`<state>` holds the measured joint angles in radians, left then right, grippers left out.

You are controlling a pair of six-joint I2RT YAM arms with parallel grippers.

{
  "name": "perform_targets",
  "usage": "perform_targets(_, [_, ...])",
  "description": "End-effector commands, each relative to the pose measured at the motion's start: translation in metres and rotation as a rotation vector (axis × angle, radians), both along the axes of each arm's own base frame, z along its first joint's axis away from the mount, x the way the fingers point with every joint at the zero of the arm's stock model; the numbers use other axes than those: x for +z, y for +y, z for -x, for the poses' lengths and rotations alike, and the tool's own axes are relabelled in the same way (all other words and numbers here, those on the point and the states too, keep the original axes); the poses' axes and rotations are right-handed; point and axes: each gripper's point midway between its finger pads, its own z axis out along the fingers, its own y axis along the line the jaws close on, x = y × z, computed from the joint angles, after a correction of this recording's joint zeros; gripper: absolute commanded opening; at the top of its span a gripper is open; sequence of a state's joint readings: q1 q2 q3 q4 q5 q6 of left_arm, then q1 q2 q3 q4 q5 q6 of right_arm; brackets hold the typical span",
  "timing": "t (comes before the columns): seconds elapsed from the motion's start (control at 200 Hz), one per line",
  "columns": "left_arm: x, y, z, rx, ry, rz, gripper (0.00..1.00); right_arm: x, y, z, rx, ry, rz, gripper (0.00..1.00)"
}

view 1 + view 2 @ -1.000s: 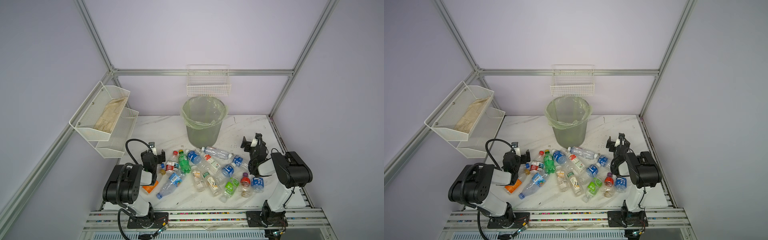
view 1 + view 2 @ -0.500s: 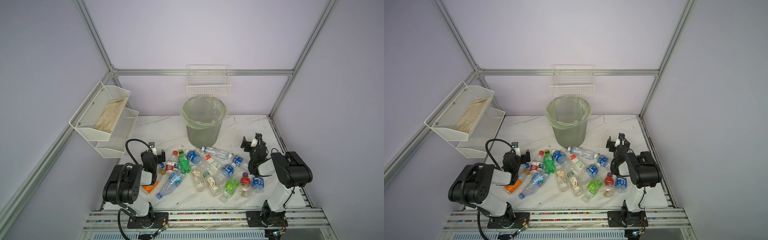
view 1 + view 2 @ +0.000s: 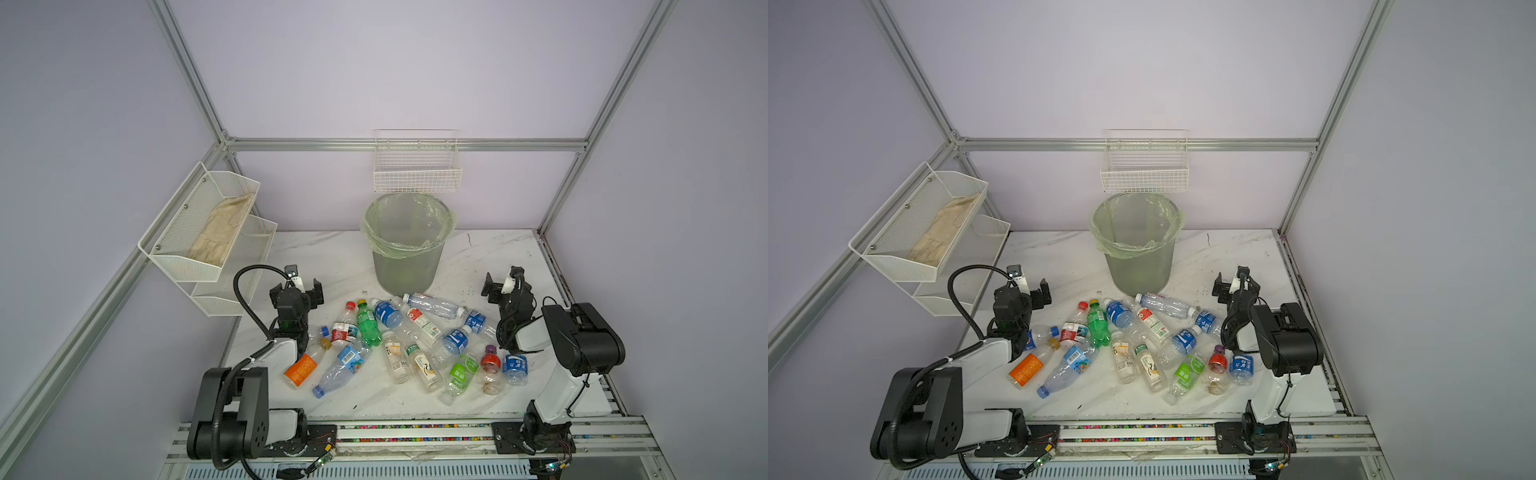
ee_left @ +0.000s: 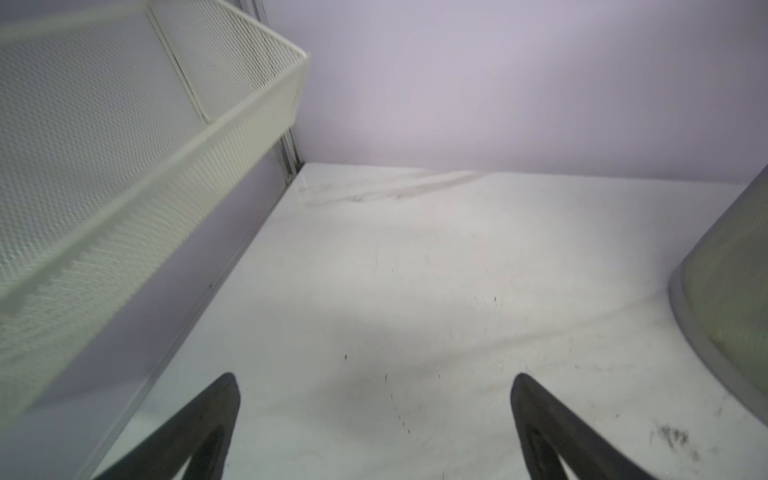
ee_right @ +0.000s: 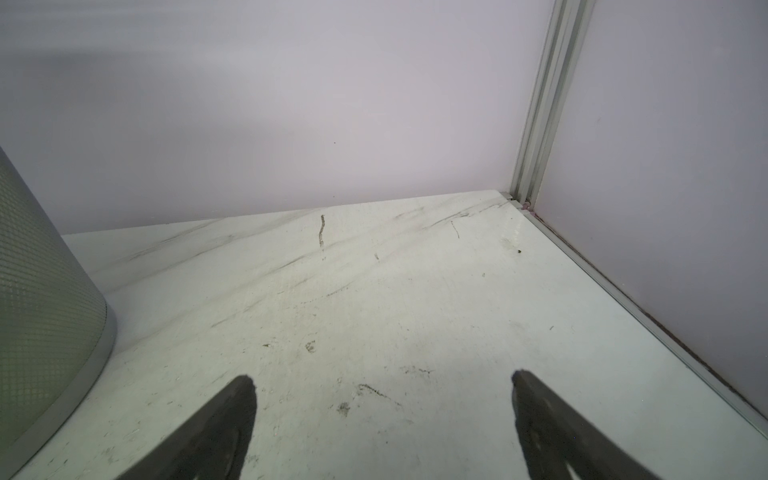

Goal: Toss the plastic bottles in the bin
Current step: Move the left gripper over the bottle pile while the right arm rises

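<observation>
In both top views we see the bottles point(image 3: 368, 328) lying on the table point(image 3: 332, 257) in the lower middle of the frame, just below the bin point(image 3: 407, 270). Our left gripper point(image 3: 297, 289) and right gripper point(image 3: 505, 286) are released, with nothing in them.

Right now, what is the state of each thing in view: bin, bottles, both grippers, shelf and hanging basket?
bin: upright, bag-lined, no bottle visible inside.
plastic bottles: scattered on the table, none gripped.
left gripper: open, empty, above bare table.
right gripper: open, empty, above bare table.
mesh shelf: upper tier holds a beige cloth.
wire basket: hanging, nothing visible inside.
</observation>
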<state>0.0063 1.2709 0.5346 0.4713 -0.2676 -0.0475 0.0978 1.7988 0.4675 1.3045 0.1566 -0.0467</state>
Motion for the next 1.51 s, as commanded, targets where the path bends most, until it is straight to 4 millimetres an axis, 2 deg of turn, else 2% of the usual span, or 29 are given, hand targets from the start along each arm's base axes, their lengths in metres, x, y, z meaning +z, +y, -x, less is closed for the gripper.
perform_targets(0.0, [0.064,0.001,-0.002,0.012,-0.010,0.034,1.00,0.014,-0.001,0.000,0.000,-0.046,0.003,0.98])
perform_targets(0.08, [0.090,-0.008,0.009,-0.024,0.022,0.091,1.00,0.017,-0.002,0.002,-0.008,-0.056,0.000,0.97])
perform_targets(0.205, [0.110,-0.021,0.040,-0.064,0.016,0.171,1.00,0.030,-0.006,0.011,-0.027,-0.095,-0.005,0.97])
perform_targets(0.335, [0.114,-0.032,0.080,-0.113,-0.018,0.182,1.00,0.042,-0.010,0.025,-0.042,-0.143,-0.018,0.97])
perform_targets(0.48, [0.104,-0.038,0.121,-0.146,0.015,0.195,1.00,0.062,-0.004,0.036,-0.001,-0.170,-0.017,0.97])
perform_targets(0.485, [0.104,-0.038,0.122,-0.148,0.016,0.195,1.00,0.069,-0.004,0.037,0.002,-0.184,-0.018,0.97])
perform_targets(0.495, [0.103,-0.039,0.125,-0.153,0.019,0.196,1.00,0.067,-0.003,0.037,0.003,-0.170,-0.017,0.97])
perform_targets(0.5, [0.102,-0.039,0.126,-0.155,0.020,0.196,1.00,0.076,-0.003,0.040,0.004,-0.185,-0.021,0.97])
perform_targets(0.51, [0.101,-0.040,0.128,-0.156,0.023,0.196,1.00,0.073,-0.003,0.039,0.006,-0.172,-0.021,0.97])
perform_targets(0.545, [0.098,-0.041,0.135,-0.165,0.029,0.192,1.00,0.094,-0.003,0.043,0.006,-0.183,-0.032,0.97])
perform_targets(0.66, [0.082,-0.041,0.150,-0.165,0.045,0.198,1.00,0.182,0.003,0.065,0.056,-0.282,-0.011,0.97])
perform_targets(0.69, [0.076,-0.043,0.152,-0.175,0.051,0.206,1.00,0.200,0.006,0.071,0.076,-0.296,-0.011,0.97])
perform_targets(0.695, [0.075,-0.043,0.152,-0.176,0.053,0.207,1.00,0.212,0.006,0.075,0.080,-0.323,-0.018,0.97])
perform_targets(0.705, [0.074,-0.044,0.152,-0.179,0.054,0.209,1.00,0.219,0.006,0.077,0.082,-0.325,-0.031,0.97])
perform_targets(0.755, [0.076,-0.050,0.152,-0.203,0.047,0.208,1.00,0.239,-0.001,0.083,0.042,-0.302,-0.180,0.97])
perform_targets(0.78, [0.078,-0.051,0.152,-0.210,0.046,0.208,1.00,0.239,-0.009,0.085,-0.012,-0.253,-0.294,0.97])
perform_targets(0.815, [0.077,-0.052,0.152,-0.215,0.050,0.209,1.00,0.222,-0.020,0.088,-0.119,-0.148,-0.452,0.97])
perform_targets(0.865, [0.073,-0.053,0.151,-0.218,0.063,0.210,1.00,0.196,-0.030,0.093,-0.229,-0.046,-0.564,0.97])
perform_targets(0.905, [0.073,-0.052,0.151,-0.210,0.072,0.205,1.00,0.184,-0.017,0.091,-0.169,0.026,-0.584,0.97])
perform_targets(0.975, [0.072,-0.053,0.152,-0.212,0.074,0.203,1.00,0.172,0.018,0.090,0.018,0.122,-0.620,0.97])
perform_targets(1.015, [0.073,-0.056,0.152,-0.222,0.073,0.203,1.00,0.165,0.029,0.093,0.073,0.153,-0.634,0.97])
perform_targets(1.09, [0.071,-0.062,0.151,-0.247,0.079,0.204,0.99,0.165,0.044,0.099,0.151,0.188,-0.681,0.97])
perform_targets(1.165, [0.069,-0.066,0.150,-0.259,0.089,0.201,1.00,0.173,0.045,0.106,0.160,0.210,-0.658,0.97])
perform_targets(1.33, [0.061,-0.081,0.148,-0.326,0.125,0.212,1.00,0.187,0.019,0.127,0.032,0.255,-0.531,0.97])
perform_targets(1.5, [0.046,-0.107,0.145,-0.422,0.215,0.215,1.00,0.175,0.003,0.150,-0.054,0.274,-0.510,0.97])
